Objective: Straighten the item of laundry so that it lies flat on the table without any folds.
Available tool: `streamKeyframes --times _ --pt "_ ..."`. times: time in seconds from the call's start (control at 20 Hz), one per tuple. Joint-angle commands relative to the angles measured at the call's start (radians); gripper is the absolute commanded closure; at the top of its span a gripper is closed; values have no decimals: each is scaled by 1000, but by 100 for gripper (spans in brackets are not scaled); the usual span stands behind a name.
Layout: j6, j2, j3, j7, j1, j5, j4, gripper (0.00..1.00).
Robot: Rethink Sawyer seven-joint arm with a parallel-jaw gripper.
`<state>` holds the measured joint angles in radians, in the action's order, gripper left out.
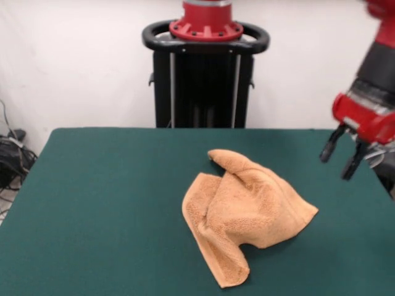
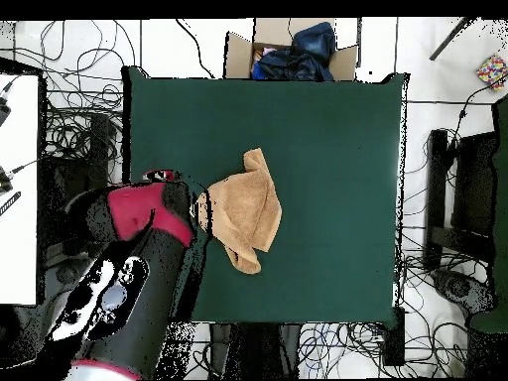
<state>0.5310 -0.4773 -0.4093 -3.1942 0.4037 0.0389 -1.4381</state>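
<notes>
The orange-tan towel (image 1: 247, 213) lies crumpled and folded over itself a little right of the middle of the dark green table (image 1: 105, 203). One corner points toward the near edge, and another sticks up at the back. In the overhead view the towel (image 2: 246, 208) sits left of the table's (image 2: 337, 159) centre. My gripper (image 1: 343, 152) hangs open in the air off to the towel's right, above the table's right edge, with nothing between its two black fingers. From overhead, the red and black arm (image 2: 139, 248) covers the gripper.
The robot's black pedestal (image 1: 205, 80) stands behind the table's far edge. Cables (image 1: 12, 154) lie on the floor at the left. A cardboard box (image 2: 288, 50) with dark clothes sits beyond the table in the overhead view, with more cables all round.
</notes>
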Motion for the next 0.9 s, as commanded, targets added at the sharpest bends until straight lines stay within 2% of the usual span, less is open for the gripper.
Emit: streamKeyframes --times 0.05,0.15,0.35,0.5,0.6,0.7,0.9 --pt "-68 -73 368 228 -166 36 -230 0" --pt "-63 -85 463 256 -252 43 -268 0" --pt "-52 -78 534 272 -333 -10 -270 0" --pt "-28 -62 534 264 -340 -63 -242 0" --pt "1 -59 470 229 -290 -112 -196 0" --pt "40 -70 511 216 -309 -92 -222 0" --pt "10 -59 521 172 -305 -114 -226 0"
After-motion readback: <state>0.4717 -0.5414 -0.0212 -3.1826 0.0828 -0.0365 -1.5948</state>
